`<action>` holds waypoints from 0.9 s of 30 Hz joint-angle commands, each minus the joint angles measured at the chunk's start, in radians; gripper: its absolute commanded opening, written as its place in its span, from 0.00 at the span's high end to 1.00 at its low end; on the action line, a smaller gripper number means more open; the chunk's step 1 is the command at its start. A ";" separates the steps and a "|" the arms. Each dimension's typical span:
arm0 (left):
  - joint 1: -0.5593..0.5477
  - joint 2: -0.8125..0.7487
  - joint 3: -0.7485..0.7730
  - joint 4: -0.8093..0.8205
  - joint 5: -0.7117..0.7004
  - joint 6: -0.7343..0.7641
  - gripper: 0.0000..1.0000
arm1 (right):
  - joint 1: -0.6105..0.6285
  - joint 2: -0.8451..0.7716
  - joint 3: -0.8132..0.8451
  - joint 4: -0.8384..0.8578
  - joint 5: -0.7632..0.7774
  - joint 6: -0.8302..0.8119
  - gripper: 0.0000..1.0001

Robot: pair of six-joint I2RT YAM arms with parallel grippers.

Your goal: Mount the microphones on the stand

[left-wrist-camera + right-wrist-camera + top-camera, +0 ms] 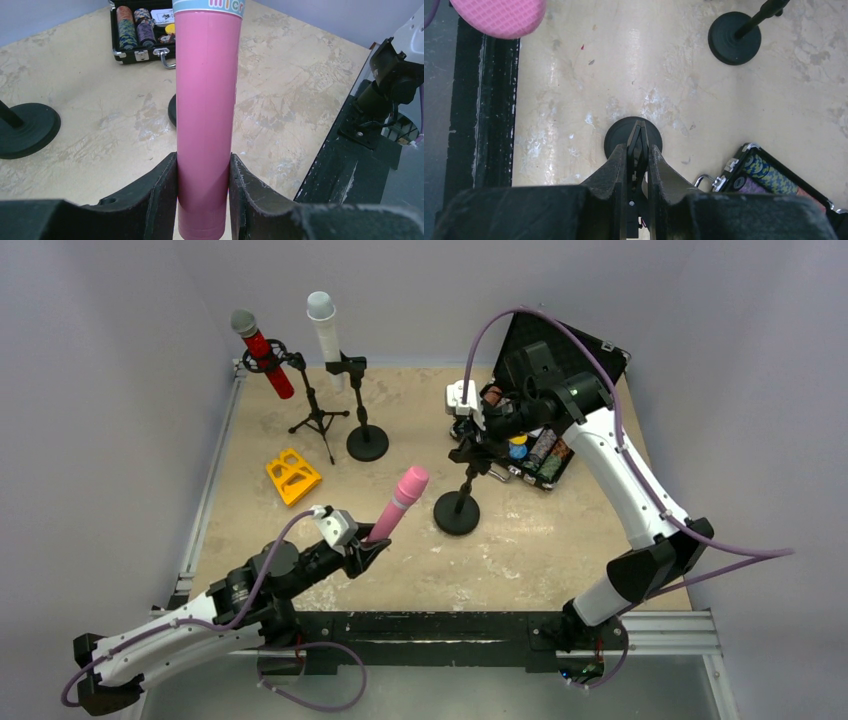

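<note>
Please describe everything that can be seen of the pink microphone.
The smooth pink plastic stick microphone has a plain cylindrical body, a pale blue lettered band higher up, and a rounded pink head with a fine grid texture. The left end effector clamps it near its bottom end, one finger on each side. It is off the beige table, tilted, head up, beside the black round-base stand that the right end effector grips. No stand holds it yet.

A yellow cut-out plastic piece (292,476) is laid flat on the beige desk (560,540), left of centre. An open black case (598,352) is set far right, lid raised. Poker chips (543,448) are stacked inside. A metal handle (168,59) is fitted on its front edge.
</note>
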 commanded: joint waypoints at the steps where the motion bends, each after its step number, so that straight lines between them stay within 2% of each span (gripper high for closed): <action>1: 0.004 0.005 -0.018 0.096 -0.023 -0.021 1.00 | 0.017 -0.050 -0.048 0.072 -0.066 0.021 0.89; 6: 0.004 0.024 -0.027 0.167 -0.025 -0.030 1.00 | 0.025 -0.059 -0.062 0.088 -0.072 0.069 0.73; 11: 0.004 0.036 -0.030 0.201 -0.017 -0.035 1.00 | 0.025 -0.078 -0.028 0.084 -0.104 0.124 0.45; 14: 0.004 0.040 -0.029 0.220 -0.010 -0.033 1.00 | 0.025 -0.102 -0.002 0.073 -0.103 0.139 0.33; 22: 0.004 0.042 -0.027 0.264 0.005 -0.028 1.00 | -0.020 -0.268 -0.061 0.060 -0.121 0.127 0.21; 27: 0.004 0.046 -0.032 0.293 0.008 -0.011 1.00 | -0.167 -0.408 -0.196 0.106 -0.289 0.113 0.16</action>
